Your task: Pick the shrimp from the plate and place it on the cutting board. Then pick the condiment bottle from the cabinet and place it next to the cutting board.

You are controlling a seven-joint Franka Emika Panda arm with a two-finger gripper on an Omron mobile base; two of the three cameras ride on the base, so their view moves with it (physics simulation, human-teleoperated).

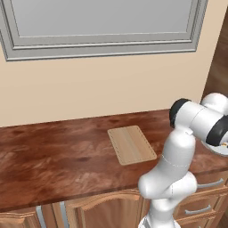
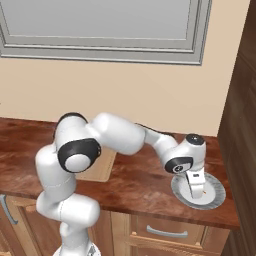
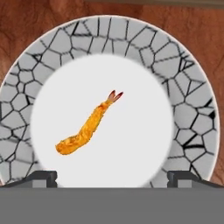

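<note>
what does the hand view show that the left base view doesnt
The hand view gives the shrimp lying on the white centre of the plate, the cracked grey pattern on the plate's rim, and the fingertips of the open gripper spread wide on either side.

The left base view gives the cutting board lying bare on the counter, the wall behind it, and the arm.

Both show the brown wooden counter and the plate, which in the left base view is just a sliver at the right edge.

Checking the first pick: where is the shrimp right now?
The shrimp lies in the white centre of the plate in the hand view, just above the open pincer; that plate sits on the counter's right end, apart from the cutting board.
</note>
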